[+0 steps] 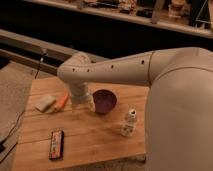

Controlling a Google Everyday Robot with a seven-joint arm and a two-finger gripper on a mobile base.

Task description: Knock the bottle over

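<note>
The small white bottle (129, 122) with a white cap and a dark-patterned label stands upright on the wooden table (95, 140), to the front right of the purple bowl (104, 100). My gripper (83, 104) hangs at the end of the white arm, well above the table just left of the bowl. It is well to the left of the bottle and apart from it.
An orange carrot-like item (61, 101) and a pale sponge-like block (45, 103) lie at the table's left. A dark flat packet (56, 145) lies front left. My arm's large white body (180, 115) fills the right side. A dark counter (115, 30) runs behind.
</note>
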